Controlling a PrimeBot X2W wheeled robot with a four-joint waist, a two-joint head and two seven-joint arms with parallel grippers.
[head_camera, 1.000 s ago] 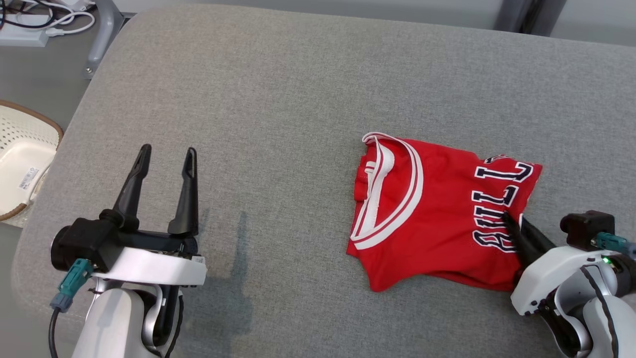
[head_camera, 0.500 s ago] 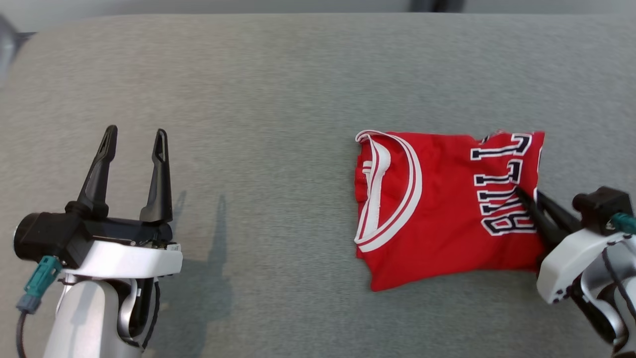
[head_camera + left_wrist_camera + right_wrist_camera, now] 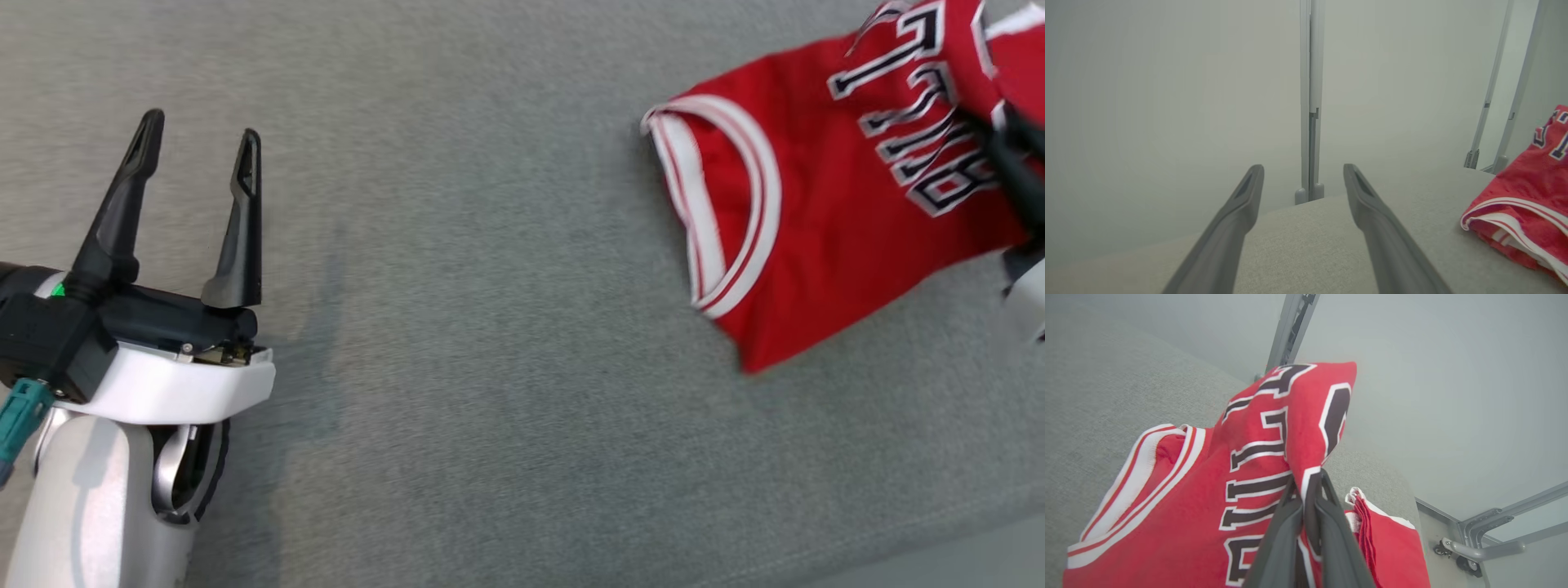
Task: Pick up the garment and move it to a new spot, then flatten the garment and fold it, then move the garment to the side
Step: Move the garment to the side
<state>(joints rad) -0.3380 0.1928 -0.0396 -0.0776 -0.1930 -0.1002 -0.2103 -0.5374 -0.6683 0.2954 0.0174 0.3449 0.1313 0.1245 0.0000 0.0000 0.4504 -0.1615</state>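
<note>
The garment (image 3: 816,212) is a folded red jersey with white trim and dark lettering, lying at the upper right of the grey padded table (image 3: 490,327). My right gripper (image 3: 992,131) is shut on its lettered edge. In the right wrist view the fingers (image 3: 1307,479) pinch a fold of the garment (image 3: 1208,490) that rises off the surface. My left gripper (image 3: 200,129) stands open over bare table far to the left, holding nothing. The left wrist view shows its spread fingers (image 3: 1302,171), with the garment (image 3: 1523,196) off to the right.
The table's near edge (image 3: 939,555) runs across the lower right corner. Grey metal frame posts (image 3: 1310,102) stand behind the table, and a frame leg with a caster (image 3: 1474,547) sits beyond its rounded corner.
The head camera has shifted, so the basket and cables are out of view. My right gripper has closed on the garment's lettered edge and raised it. The garment has turned and moved with it.
</note>
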